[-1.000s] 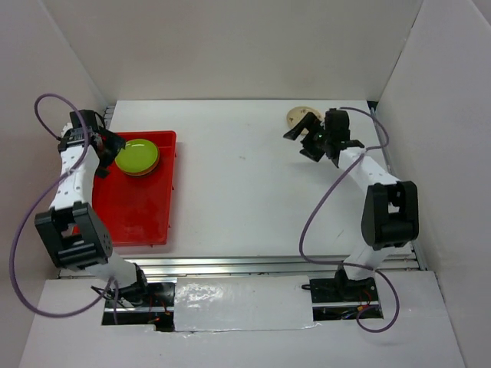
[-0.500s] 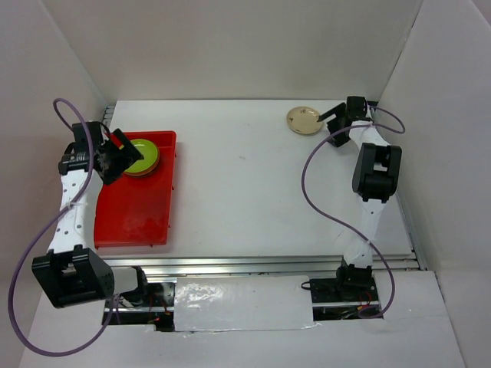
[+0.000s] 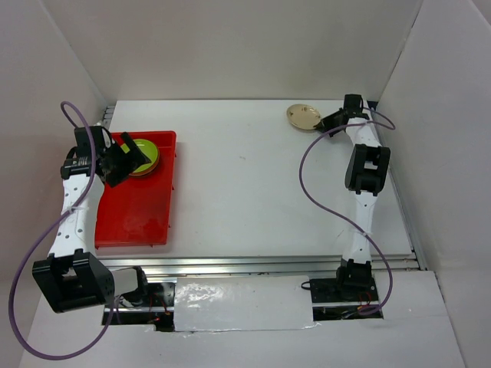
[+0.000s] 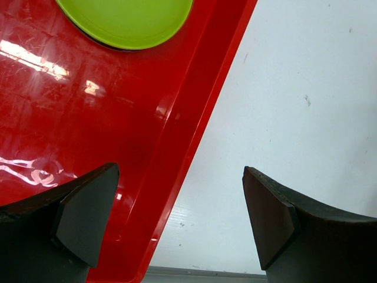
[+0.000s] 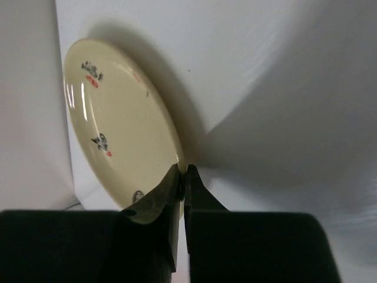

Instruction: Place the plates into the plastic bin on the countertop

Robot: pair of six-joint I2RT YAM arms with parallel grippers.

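Observation:
The red plastic bin (image 3: pixel 138 207) lies at the left of the white countertop (image 3: pixel 245 192). A lime green plate (image 3: pixel 147 157) sits in its far end, with a dark rim showing under it. My left gripper (image 3: pixel 130 159) hovers open beside that plate; in the left wrist view it (image 4: pixel 177 218) straddles the bin's right wall (image 4: pixel 194 118), holding nothing, with the green plate (image 4: pixel 126 20) ahead. A cream plate (image 3: pixel 304 116) with small dark and red marks lies at the back right. My right gripper (image 5: pixel 182 174) is shut on the near rim of this cream plate (image 5: pixel 118 130).
White walls enclose the countertop on three sides; the right wall is close behind the right arm. A metal rail (image 3: pixel 261 264) runs along the near edge. Purple cables loop off both arms.
The right arm has stretched to the back and its jaws have gone from open to shut on the cream plate's rim. The left gripper has shifted a little beside the green plate, still open.

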